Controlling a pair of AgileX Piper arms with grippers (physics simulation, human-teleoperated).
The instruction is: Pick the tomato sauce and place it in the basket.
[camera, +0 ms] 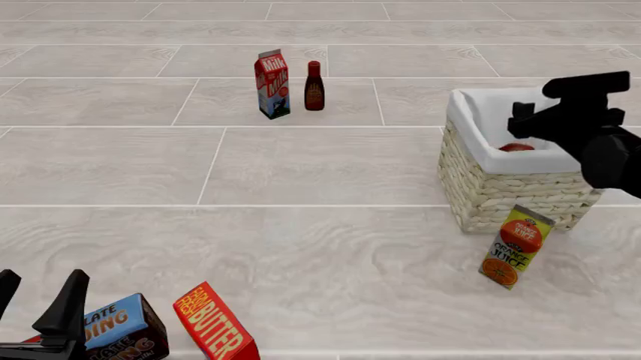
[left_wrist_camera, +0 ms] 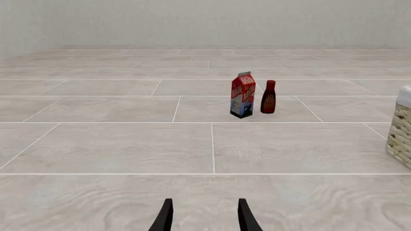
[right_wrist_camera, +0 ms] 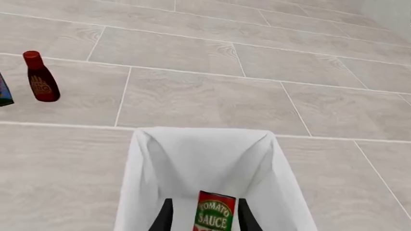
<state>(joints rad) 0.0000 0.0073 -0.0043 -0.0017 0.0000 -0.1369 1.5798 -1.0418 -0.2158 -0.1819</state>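
The tomato sauce can [right_wrist_camera: 214,217], green label with pale lettering and red at the edge, stands upright inside the basket [right_wrist_camera: 192,159]. It sits between my right gripper's [right_wrist_camera: 204,219] spread fingers, with a gap on each side. In the front view its red shows low in the basket [camera: 501,191] under the right gripper [camera: 523,124], which hangs over the white-lined rim. My left gripper [camera: 38,301] is open and empty at the near left, far from the basket. In the left wrist view its fingers [left_wrist_camera: 165,216] are apart and the basket's edge [left_wrist_camera: 401,130] shows.
A milk carton [camera: 272,84] and a dark red bottle [camera: 314,86] stand together at the far middle. An orange juice carton [camera: 515,246] leans just in front of the basket. A butter box [camera: 213,324] and a blue pudding box [camera: 120,330] lie by the left gripper.
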